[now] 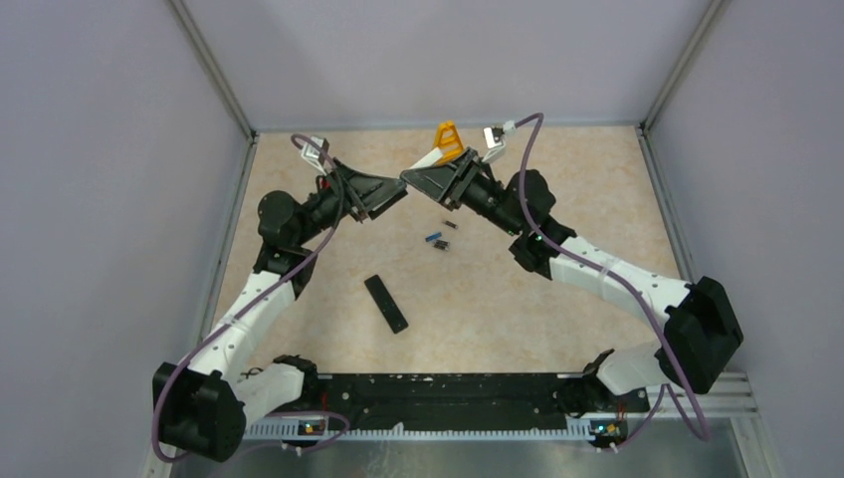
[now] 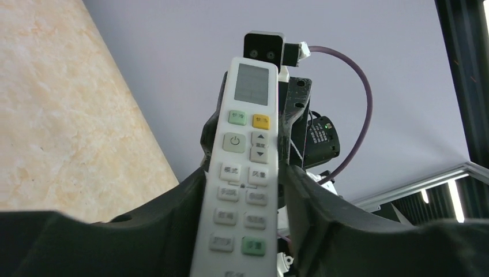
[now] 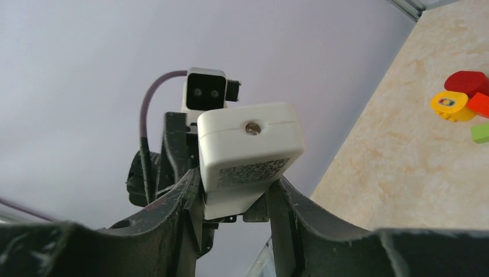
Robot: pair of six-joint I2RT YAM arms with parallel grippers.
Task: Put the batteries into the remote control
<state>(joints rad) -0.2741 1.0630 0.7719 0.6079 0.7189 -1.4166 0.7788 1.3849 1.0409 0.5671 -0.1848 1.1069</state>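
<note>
While both arms met high over the table (image 1: 557,179), the white remote (image 2: 245,167) hung in the air between them, its long axis slanting across the line between the tools. The left gripper (image 2: 245,179) stood part-way closed with a finger on each long edge of the remote near its lower buttons. The right gripper (image 3: 233,182) appeared to have clamped the far, screen end in the same way. The batteries (image 1: 440,239), among them a blue-wrapped one (image 1: 435,239), lay loose on the table beneath the joined tools. They sat a little to the base side and nearer the right gripper than the left. A flat black slab (image 1: 386,304) lay further toward the bases on the left arm's side; whether it was a cover could not be told. Fetching a battery would likely mean one gripper letting go and reaching down, the right being closer. Only the overhead view showed the batteries. The left wrist view showed the button face, the right wrist view the remote's end cap. No view showed the whole of the remote's back, so the battery bay's state was unknown.
</note>
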